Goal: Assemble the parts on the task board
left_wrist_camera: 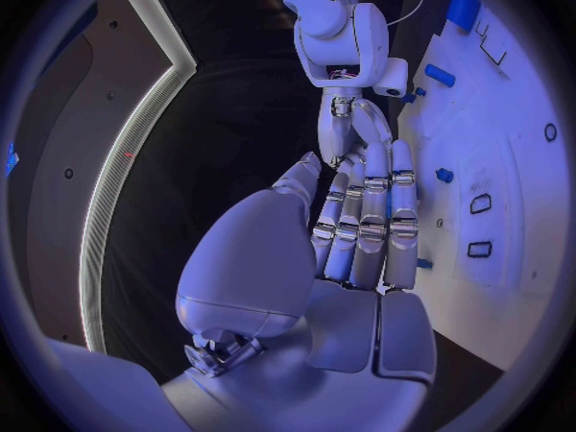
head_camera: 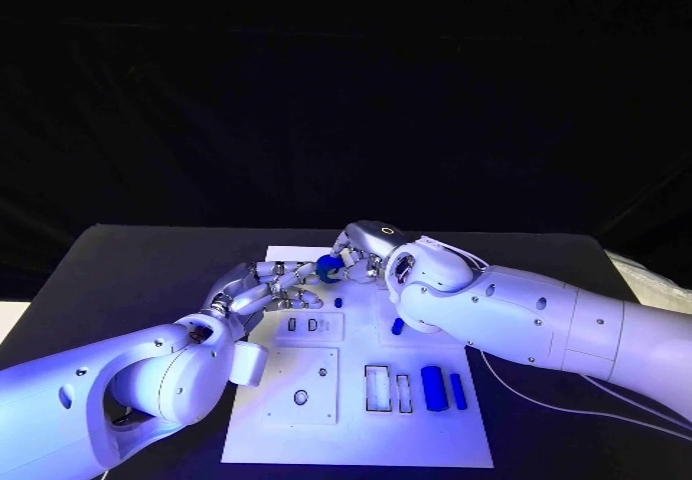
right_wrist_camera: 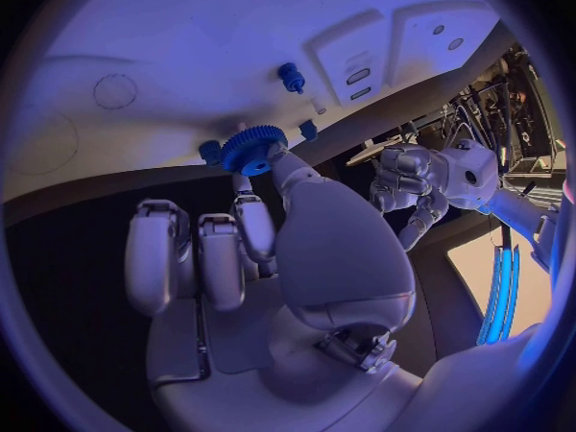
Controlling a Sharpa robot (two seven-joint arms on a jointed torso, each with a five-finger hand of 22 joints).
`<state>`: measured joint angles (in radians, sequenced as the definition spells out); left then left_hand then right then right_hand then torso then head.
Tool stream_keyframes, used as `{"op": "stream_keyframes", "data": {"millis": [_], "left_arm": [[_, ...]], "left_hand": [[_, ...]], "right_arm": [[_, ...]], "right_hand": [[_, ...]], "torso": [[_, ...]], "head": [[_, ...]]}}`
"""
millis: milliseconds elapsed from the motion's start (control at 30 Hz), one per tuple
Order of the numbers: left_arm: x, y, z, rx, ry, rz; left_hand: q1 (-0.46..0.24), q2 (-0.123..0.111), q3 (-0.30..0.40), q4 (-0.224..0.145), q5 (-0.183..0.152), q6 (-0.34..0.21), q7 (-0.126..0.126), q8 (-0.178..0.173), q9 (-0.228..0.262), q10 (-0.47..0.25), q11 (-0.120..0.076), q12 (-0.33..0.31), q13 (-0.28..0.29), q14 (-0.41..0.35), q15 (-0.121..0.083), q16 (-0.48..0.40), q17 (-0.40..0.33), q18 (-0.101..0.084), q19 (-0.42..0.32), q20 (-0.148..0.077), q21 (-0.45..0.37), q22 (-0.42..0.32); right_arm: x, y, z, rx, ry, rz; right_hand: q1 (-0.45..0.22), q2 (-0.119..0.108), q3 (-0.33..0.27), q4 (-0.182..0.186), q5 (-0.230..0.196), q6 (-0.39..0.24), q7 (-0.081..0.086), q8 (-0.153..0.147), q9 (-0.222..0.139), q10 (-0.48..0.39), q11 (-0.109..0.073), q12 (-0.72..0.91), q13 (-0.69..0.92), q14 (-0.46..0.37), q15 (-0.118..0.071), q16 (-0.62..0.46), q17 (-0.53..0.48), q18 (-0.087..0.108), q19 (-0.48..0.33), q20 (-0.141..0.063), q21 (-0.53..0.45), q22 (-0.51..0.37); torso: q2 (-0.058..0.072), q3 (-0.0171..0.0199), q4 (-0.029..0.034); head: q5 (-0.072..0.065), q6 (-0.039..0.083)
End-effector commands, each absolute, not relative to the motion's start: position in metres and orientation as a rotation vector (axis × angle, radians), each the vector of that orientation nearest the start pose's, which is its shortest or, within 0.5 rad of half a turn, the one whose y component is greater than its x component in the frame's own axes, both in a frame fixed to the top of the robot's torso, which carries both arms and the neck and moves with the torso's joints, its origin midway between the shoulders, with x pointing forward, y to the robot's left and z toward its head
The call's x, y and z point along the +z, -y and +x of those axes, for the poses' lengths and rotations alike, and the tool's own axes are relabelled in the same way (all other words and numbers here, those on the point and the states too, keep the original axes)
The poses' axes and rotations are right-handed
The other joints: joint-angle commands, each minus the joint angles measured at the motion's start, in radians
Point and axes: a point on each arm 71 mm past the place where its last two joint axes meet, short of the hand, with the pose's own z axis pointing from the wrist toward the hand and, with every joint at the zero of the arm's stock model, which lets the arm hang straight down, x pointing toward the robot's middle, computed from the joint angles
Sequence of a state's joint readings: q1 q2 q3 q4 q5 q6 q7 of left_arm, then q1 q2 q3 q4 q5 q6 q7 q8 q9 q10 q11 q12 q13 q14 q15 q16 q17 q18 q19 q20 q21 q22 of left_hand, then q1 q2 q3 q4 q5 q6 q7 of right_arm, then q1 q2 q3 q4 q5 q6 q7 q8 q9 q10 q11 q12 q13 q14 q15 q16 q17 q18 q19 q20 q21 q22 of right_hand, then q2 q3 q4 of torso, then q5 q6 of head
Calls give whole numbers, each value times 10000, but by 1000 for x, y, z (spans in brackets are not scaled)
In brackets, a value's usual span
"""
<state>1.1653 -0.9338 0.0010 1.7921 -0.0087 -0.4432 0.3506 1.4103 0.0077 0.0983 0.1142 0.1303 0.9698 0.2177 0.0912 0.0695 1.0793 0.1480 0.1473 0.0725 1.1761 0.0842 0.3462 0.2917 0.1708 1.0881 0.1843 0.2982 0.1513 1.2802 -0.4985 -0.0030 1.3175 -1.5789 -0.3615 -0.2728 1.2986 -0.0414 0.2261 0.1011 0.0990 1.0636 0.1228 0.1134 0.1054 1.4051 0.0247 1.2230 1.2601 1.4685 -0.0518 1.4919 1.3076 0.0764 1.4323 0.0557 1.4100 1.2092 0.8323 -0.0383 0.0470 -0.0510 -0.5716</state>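
Note:
The white task board point(head_camera: 440, 440) lies in the middle of the table. My right hand point(head_camera: 372, 252) hovers over the board's far end and pinches a blue gear point(head_camera: 329, 266) between thumb and finger; the right wrist view shows the gear point(right_wrist_camera: 252, 149) toothed and flat, just above the board. A blue peg point(right_wrist_camera: 291, 77) stands in the board close by. My left hand point(head_camera: 268, 286) holds nothing, its fingers point(left_wrist_camera: 366, 211) stretched side by side toward the gear over the board's far left corner. More blue parts lie on the board: a short piece point(head_camera: 397, 326), a block point(head_camera: 431, 385) and a bar point(head_camera: 457, 392).
Raised white panels with slots point(head_camera: 310, 325) and holes point(head_camera: 302, 397) fill the board's left half. Open rectangular pockets point(head_camera: 378, 388) sit beside the blue block. A thin cable point(head_camera: 505, 385) runs under my right forearm. The black table point(head_camera: 130, 270) stretches to both sides.

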Motion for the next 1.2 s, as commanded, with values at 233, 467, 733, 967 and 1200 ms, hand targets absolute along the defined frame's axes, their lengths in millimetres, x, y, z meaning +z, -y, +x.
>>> {"op": "stream_keyframes", "data": {"millis": [233,467,733,967,1200], "left_arm": [[-160,-180,437,-16098,-14637,-11375],[-160,-181,437,-16110,-14663,-11379],[-160,-181,437,-16103,-14664,-11383],[-160,-181,437,-16081,-14658,-11391],[-160,-182,437,-16074,-14654,-11392]], "left_hand": [[21,-46,-8,-64,34,-52,15,-30,-2,-71,27,-33,-12,-45,-12,64,11,70,24,7,18,13],[22,-43,0,-73,36,-58,16,-32,-2,-77,28,-33,-13,-54,-11,71,23,70,22,7,18,16],[22,-43,2,-75,36,-60,17,-33,-2,-79,29,-33,-14,-55,-11,72,26,70,22,7,18,16],[22,-43,2,-75,36,-60,17,-33,-2,-79,29,-33,-14,-55,-11,72,26,70,22,7,18,16],[22,-43,2,-75,36,-60,17,-33,-2,-79,29,-33,-14,-55,-11,72,26,70,22,7,18,16]], "right_arm": [[-139,86,527,5609,-15093,-2266],[-140,87,526,5626,-15042,-2261],[-139,88,526,5757,-14846,-2055],[-140,89,526,5816,-14990,-1980],[-139,92,526,5972,-14952,-1797]], "right_hand": [[-144,-273,0,17,201,-248,22,-313,119,-212,110,-280,-138,711,114,-31,1021,-51,-53,51,-10,-44],[-300,-586,-226,27,487,-667,138,-516,37,-458,223,-710,-446,695,216,-71,964,-39,-84,153,-43,-98],[-399,-846,-863,353,646,-1949,428,-525,-215,-1038,482,-1698,-1225,678,437,-106,934,-23,-141,359,-96,-184],[-338,-792,-1041,517,730,-1850,412,-456,-186,-998,480,-1631,-1186,676,448,-112,933,-18,-146,388,-96,-184],[-282,-638,-1124,628,886,-1568,342,-364,-118,-862,423,-1399,-1012,679,406,-115,934,-23,-126,362,-73,-144]], "torso": [[-2,11,-8],[2,19,-15],[-3,12,-9],[-2,9,-8],[0,11,-5]], "head": [[20,-25],[19,-38],[-5,-20],[-14,-17],[-13,-15]]}}
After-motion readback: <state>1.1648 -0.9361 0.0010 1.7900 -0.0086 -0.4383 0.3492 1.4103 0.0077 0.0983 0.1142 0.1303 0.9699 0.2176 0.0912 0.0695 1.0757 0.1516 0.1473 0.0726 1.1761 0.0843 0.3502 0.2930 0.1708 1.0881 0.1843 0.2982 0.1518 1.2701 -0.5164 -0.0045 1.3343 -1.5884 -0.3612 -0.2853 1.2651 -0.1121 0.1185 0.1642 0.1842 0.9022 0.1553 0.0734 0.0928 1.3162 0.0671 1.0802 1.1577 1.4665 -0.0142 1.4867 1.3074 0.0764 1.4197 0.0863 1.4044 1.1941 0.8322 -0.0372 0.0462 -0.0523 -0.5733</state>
